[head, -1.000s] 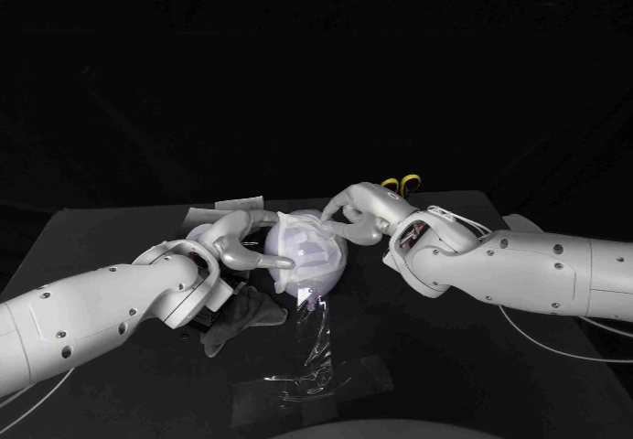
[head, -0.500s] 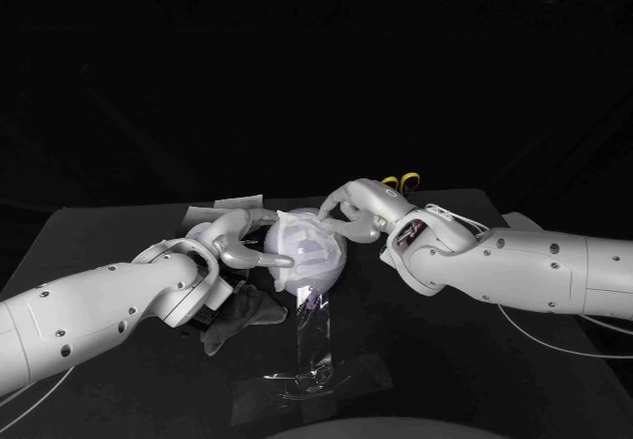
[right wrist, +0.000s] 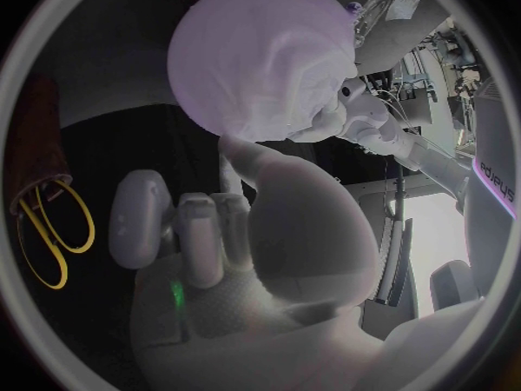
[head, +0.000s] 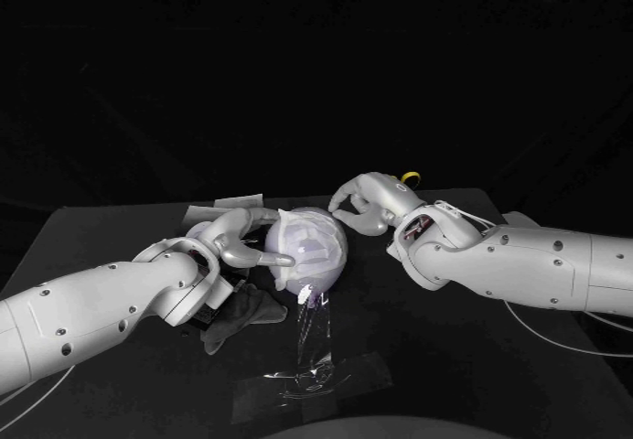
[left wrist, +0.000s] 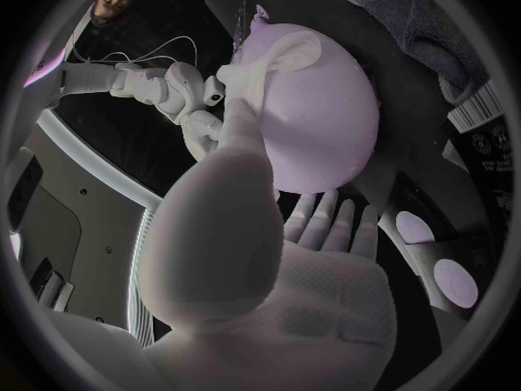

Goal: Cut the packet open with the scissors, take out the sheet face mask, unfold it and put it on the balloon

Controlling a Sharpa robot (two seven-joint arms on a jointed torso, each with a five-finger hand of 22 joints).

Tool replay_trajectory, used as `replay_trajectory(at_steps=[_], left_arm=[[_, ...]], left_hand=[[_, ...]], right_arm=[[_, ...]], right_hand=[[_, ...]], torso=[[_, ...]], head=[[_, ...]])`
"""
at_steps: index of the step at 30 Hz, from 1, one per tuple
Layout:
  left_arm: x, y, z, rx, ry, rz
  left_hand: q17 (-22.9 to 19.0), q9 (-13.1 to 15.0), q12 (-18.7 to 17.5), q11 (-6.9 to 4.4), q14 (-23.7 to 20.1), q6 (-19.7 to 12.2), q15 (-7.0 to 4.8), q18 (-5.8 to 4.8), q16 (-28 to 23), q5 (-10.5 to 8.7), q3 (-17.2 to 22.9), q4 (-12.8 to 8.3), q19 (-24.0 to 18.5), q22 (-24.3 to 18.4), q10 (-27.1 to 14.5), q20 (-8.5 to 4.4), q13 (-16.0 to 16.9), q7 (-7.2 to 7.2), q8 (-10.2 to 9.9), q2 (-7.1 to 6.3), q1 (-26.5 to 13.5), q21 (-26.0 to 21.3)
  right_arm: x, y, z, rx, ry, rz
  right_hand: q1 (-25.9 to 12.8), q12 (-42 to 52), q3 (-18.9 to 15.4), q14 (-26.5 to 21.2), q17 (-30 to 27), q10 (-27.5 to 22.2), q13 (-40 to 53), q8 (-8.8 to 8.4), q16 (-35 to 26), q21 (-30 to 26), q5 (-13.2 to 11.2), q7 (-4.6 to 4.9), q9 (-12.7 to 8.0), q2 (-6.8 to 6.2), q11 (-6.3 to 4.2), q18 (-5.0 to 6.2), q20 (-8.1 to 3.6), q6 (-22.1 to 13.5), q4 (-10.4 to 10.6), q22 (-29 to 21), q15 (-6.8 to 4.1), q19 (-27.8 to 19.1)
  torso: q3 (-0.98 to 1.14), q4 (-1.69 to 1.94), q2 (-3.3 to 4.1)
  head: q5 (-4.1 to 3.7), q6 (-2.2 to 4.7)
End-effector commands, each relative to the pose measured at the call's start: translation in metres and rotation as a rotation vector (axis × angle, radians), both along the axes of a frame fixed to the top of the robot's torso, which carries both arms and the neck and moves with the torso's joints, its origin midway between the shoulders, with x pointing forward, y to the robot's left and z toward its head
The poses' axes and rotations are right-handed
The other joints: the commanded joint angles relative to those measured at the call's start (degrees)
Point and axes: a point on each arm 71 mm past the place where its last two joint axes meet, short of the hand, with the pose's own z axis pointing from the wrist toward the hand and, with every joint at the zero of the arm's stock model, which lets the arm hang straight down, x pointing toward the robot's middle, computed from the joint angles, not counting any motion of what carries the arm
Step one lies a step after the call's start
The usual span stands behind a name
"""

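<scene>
Sheet face mask lies draped over the balloon, which stands near the middle of the black counter, between the two hands. The mask clings to the balloon's top, and the pale lilac skin shows through its openings. In the left wrist view one edge of the mask stands off the balloon as a small flap.

The left hand is at the balloon's left side with its fingers spread apart. One finger lies along the mask's upper edge, another presses into the mask lower down, and the rest stretch out beneath the balloon. It is open against the balloon.

The right hand is just beside the balloon's upper right. Most of its fingers are curled into the palm with nothing in them, and one reaches towards the balloon. I cannot tell whether that tip touches it.

Yellow-handled scissors lie behind the right hand, well clear of the balloon. A pale packet lies on the counter behind the left hand. A dark cloth is bunched under the left wrist at the balloon's foot, and a strip of clear film runs from the balloon towards the front of the counter.
</scene>
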Motion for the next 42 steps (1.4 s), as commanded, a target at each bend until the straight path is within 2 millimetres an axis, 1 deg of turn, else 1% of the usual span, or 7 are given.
replay_trajectory(at_steps=[1, 8, 10, 12, 15, 21, 42], left_arm=[[-0.002, -0.002, -0.002, 0.002, 0.02, -0.015], [-0.002, -0.002, -0.002, 0.002, 0.02, -0.015], [-0.002, -0.002, -0.002, 0.003, 0.02, -0.015], [-0.002, -0.002, -0.002, 0.003, 0.02, -0.014], [-0.002, -0.002, -0.002, 0.003, 0.02, -0.014], [-0.002, -0.003, -0.002, 0.003, 0.02, -0.014], [-0.002, -0.003, -0.002, 0.002, 0.02, -0.014]], left_hand=[[0.08, 0.06, -0.35, 0.03, 0.45, 0.22, -0.15, 0.91, 0.0, 0.26, 0.21, 0.03, 0.3, 0.06, 0.31, 0.02, 0.07, 4.97, 0.17, 0.2, 0.43, 0.22], [0.07, 0.06, -0.35, 0.03, 0.44, 0.24, -0.16, 0.95, 0.0, 0.27, 0.22, 0.03, 0.34, 0.07, 0.34, 0.03, 0.07, 4.97, 0.17, 0.21, 0.44, 0.24], [0.07, 0.06, -0.35, 0.03, 0.44, 0.24, -0.16, 0.95, 0.0, 0.27, 0.22, 0.03, 0.34, 0.07, 0.34, 0.03, 0.07, 4.97, 0.17, 0.21, 0.44, 0.24], [0.07, 0.06, -0.35, 0.03, 0.44, 0.24, -0.16, 0.95, 0.0, 0.27, 0.22, 0.03, 0.34, 0.07, 0.34, 0.03, 0.07, 4.97, 0.17, 0.21, 0.44, 0.24], [0.07, 0.06, -0.35, 0.03, 0.44, 0.24, -0.16, 0.95, 0.0, 0.27, 0.22, 0.03, 0.34, 0.07, 0.34, 0.03, 0.07, 4.97, 0.17, 0.21, 0.44, 0.24], [0.07, 0.06, -0.35, 0.03, 0.44, 0.24, -0.16, 0.95, 0.0, 0.27, 0.22, 0.03, 0.34, 0.07, 0.34, 0.03, 0.07, 4.97, 0.17, 0.21, 0.44, 0.24], [0.07, 0.06, -0.35, 0.03, 0.44, 0.24, -0.16, 0.95, 0.0, 0.27, 0.22, 0.03, 0.34, 0.07, 0.34, 0.03, 0.07, 4.97, 0.17, 0.21, 0.44, 0.24]], right_arm=[[0.003, -0.005, 0.0, -0.001, 0.002, -0.038], [0.001, -0.005, 0.002, 0.056, 0.014, -0.026], [-0.001, -0.002, 0.003, 0.083, 0.023, -0.013], [-0.003, 0.0, 0.004, 0.104, 0.031, 0.0], [-0.006, 0.004, 0.005, 0.132, 0.051, 0.019], [-0.008, 0.009, 0.005, 0.144, 0.094, 0.039], [-0.002, 0.019, -0.002, 0.1, 0.155, 0.047]], right_hand=[[-0.67, 0.29, 0.58, 5.96, 15.1, 6.07, 15.05, 2.3, 0.2, 0.3, 0.29, 0.11, 6.03, 0.12, -0.5, 0.1, -0.43, -0.59, -0.08, 3.38, -0.46, -0.06], [-1.87, 0.29, 1.5, 5.96, 15.1, 6.07, 15.05, 2.47, 0.2, -0.33, 0.28, 0.28, 7.18, 0.11, -0.4, 0.23, -0.4, -1.91, 0.28, 3.07, -0.43, -0.39], [-3.06, 0.29, 0.53, 5.96, 15.1, 6.07, 15.05, 1.33, 0.2, -0.87, 0.08, 0.73, 6.97, -1.48, 0.02, 0.32, -0.29, -4.19, 0.57, 2.75, -0.26, -0.68], [-6.48, 0.29, -1.81, 5.96, 15.1, 6.07, 15.05, -0.56, 0.2, -1.05, 0.43, 2.08, 6.21, -3.35, 1.05, 0.28, 0.01, -6.93, 2.64, 2.68, 0.38, -0.76], [-8.95, 0.29, -3.59, 5.96, 15.1, 6.07, 15.05, -2.07, 0.2, -1.29, 0.15, 2.83, 5.41, -3.58, 1.79, 0.24, 0.67, -8.08, 5.07, 2.61, 1.22, -0.84], [-10.11, 0.29, -6.12, 5.96, 15.1, 6.07, 15.05, -4.12, 0.2, -1.61, 0.28, 3.71, 4.22, -4.61, 2.59, 0.34, 1.51, -9.2, 7.29, 2.54, 2.0, -0.9], [-7.93, 0.29, -7.54, 5.96, 15.1, 6.07, 15.05, -5.26, 0.2, -1.98, 0.27, 3.87, 3.34, -4.98, 2.79, 0.49, 2.05, -8.6, 7.58, 2.47, 2.26, -1.01]], torso=[[0.0, 0.0, 0.02], [0.0, -0.07, -0.01], [0.0, -0.05, -0.01], [0.0, -0.02, -0.01], [-0.01, -0.02, -0.01], [-0.05, -0.01, 0.02], [-0.04, 0.01, 0.02]], head=[[0.02, 0.0], [0.09, 0.13], [0.14, 0.22], [0.12, 0.22], [0.07, 0.26], [0.0, 0.38], [0.0, 0.37]])
